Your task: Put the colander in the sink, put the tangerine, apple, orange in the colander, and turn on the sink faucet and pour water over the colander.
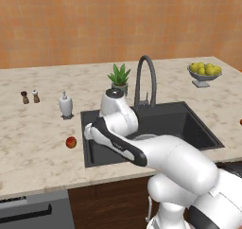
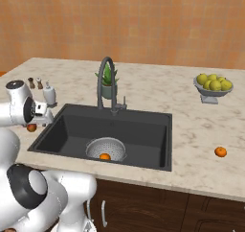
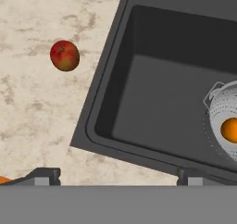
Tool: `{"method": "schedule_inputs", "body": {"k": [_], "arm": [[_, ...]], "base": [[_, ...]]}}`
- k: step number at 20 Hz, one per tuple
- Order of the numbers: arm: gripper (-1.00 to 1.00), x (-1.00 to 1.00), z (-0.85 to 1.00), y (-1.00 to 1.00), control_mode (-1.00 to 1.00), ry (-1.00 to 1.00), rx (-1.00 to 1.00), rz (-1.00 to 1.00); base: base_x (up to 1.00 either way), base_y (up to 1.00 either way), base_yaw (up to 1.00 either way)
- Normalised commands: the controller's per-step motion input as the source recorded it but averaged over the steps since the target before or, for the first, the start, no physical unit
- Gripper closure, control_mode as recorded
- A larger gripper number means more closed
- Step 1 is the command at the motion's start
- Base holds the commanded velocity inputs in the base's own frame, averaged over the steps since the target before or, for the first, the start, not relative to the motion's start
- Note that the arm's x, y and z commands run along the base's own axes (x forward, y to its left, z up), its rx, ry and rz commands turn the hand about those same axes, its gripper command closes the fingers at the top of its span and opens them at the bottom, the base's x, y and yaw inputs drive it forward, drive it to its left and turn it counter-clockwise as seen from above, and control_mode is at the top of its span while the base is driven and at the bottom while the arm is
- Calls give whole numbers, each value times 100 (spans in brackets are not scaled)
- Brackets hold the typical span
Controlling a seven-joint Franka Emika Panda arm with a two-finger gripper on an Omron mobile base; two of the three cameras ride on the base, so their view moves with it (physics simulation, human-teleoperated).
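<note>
- Far left of table (image 1: 38, 143): pepper/salt shakers (image 1: 29, 97) + soap bottle (image 1: 65, 105), idle, well apart from the work.
- apple (image 1: 71, 142) on table just left of sink (image 1: 189, 124) rim, loose, untouched. Small, round, red w/ yellow-orange blush; hand view shows it up-left at (image 3: 65, 55), stem dimple on top.
- tool (image 3: 115, 176): tips wide apart at bottom of hand view, nothing between them. Hovers over sink's left-front corner, cam angled at both apple and basin; prob. lining up for the apple next (my read).
- colander (image 2: 106, 148) already on sink floor, front-centre near the drain area; silver, perforated, side handle visible at (image 3: 214, 92). Sits under faucet reach so water can hit it later.
- One orange fruit (image 2: 105, 156) inside colander; tangerine or orange, can't tell.
- sink faucet (image 2: 107, 82): dark gooseneck behind basin, no water running.
- plant (image 2: 108, 76) behind faucet.
- Right: second orange fruit (image 2: 220, 151) on table right of sink, not yet moved; lemon bowl (image 2: 212, 86) far right, not task.
</note>
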Motion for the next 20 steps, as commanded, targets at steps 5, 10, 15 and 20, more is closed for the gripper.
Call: {"method": "schedule_inputs", "body": {"k": [5, 10, 15, 20], "arm": [[-100, 16, 5, 65, -100, 0, 0, 0], [-100, 19, -2, 57, -100, 0, 0, 0], [-100, 11, -25, 25, -100, 1, 0, 0], [-100, 12, -27, 4, -100, 1, 0, 0]], "base": [[0, 0, 0], [0, 0, 0], [0, 0, 0], [0, 0, 0]]}}
